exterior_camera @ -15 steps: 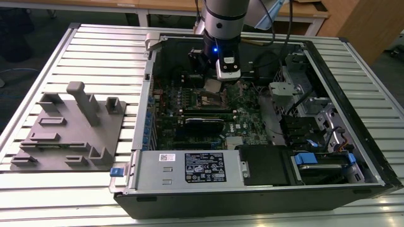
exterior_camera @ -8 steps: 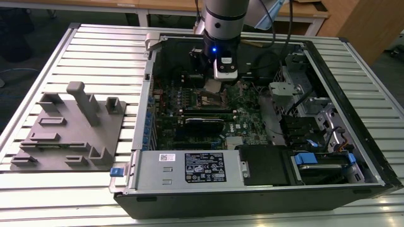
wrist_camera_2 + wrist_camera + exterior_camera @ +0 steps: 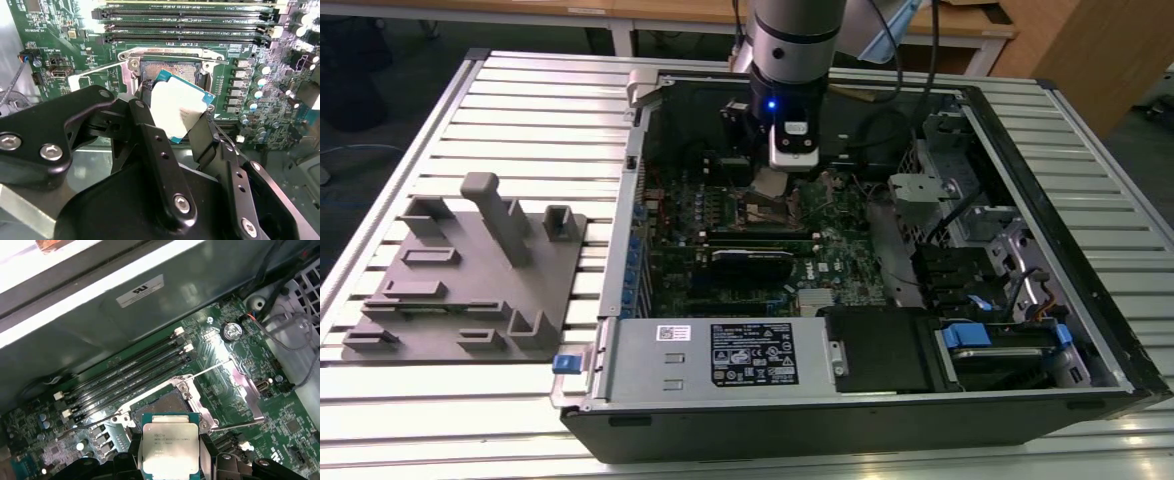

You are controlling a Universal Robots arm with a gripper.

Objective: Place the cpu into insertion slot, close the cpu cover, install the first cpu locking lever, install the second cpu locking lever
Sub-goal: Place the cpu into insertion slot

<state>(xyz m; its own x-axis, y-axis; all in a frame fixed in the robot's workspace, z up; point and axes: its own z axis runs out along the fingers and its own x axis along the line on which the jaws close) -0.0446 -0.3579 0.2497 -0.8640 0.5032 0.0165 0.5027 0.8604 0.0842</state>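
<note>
My gripper point(image 3: 778, 185) reaches down into the open computer case and is shut on the cpu point(image 3: 170, 447), a small square chip with a silver-grey top and a green edge. In both wrist views the black fingers point(image 3: 145, 107) clamp the chip on two opposite sides. The cpu point(image 3: 177, 112) hangs tilted just above and beside the insertion slot point(image 3: 162, 405), whose dark pin field lies bare inside its metal rim point(image 3: 170, 70). The cpu cover point(image 3: 248, 390) stands swung open to one side of the socket. Two thin wire levers point(image 3: 210, 367) are raised off it.
Long black memory slots point(image 3: 130, 372) run right next to the socket. A silver box with a white label point(image 3: 720, 355) lies at the case's near edge. Cables and drive bays point(image 3: 987, 250) are at the exterior view's right. A grey fixture block point(image 3: 467, 285) sits outside at its left.
</note>
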